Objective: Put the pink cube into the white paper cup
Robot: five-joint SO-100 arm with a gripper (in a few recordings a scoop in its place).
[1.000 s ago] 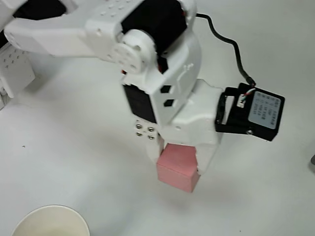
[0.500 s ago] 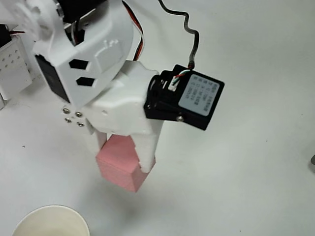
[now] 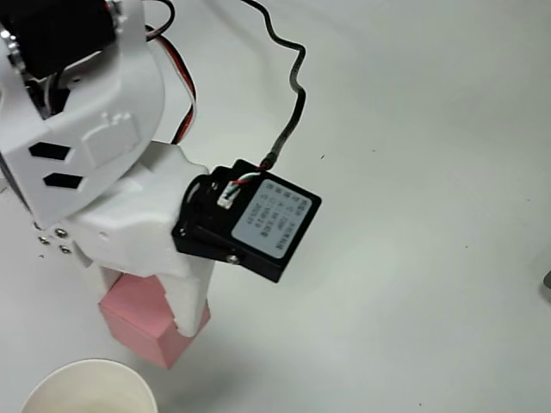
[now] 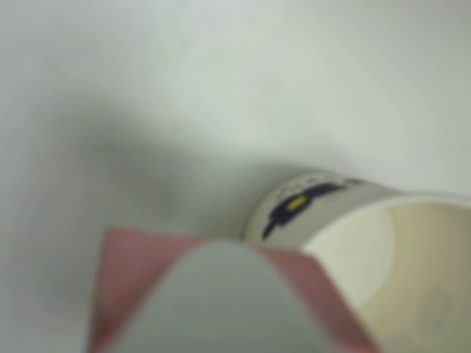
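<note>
In the overhead view my white gripper (image 3: 148, 311) is shut on the pink cube (image 3: 142, 323) and holds it above the table, just up and right of the white paper cup (image 3: 86, 389) at the bottom left edge. In the blurred wrist view the pink cube (image 4: 129, 279) sits at the bottom behind a pale fingertip (image 4: 213, 301). There the white paper cup (image 4: 383, 257) stands at the lower right, its cream inside showing and a dark and yellow mark on its wall.
A black camera module (image 3: 250, 219) with a black cable (image 3: 288, 103) rides on the wrist. The white table (image 3: 413, 172) spreads wide to the right. A dark object (image 3: 547, 284) peeks in at the right edge.
The arm has swung left and slightly down with the pink cube in its grip, from the middle of the view to just beside the cup.
</note>
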